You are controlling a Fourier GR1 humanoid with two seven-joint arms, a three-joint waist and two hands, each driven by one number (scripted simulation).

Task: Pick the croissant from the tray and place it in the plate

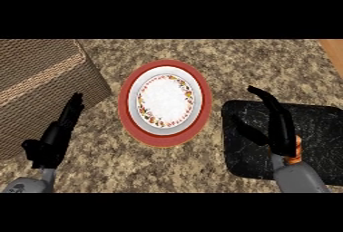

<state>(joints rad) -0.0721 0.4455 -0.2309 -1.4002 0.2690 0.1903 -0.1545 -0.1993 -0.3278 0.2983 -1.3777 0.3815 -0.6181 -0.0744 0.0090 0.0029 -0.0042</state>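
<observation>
The plate (165, 68), white with a flowered ring and a broad red rim, lies in the middle of the counter. To its right sits the black tray (320, 131). My right hand (280, 135) hovers over the tray's left part, open, fingers stretched towards the far side and thumb spread towards the plate. Only an orange sliver of the croissant (296, 147) shows, beside the base of that hand near the wrist; the hand hides the rest. My left hand (52, 138) rests open at the left, fingers pointing up, apart from the plate.
A tan woven box (36, 79) fills the far left, just behind my left hand. The speckled granite counter (201, 167) runs all around the plate and tray. A strip of wood (334, 50) shows at the top right.
</observation>
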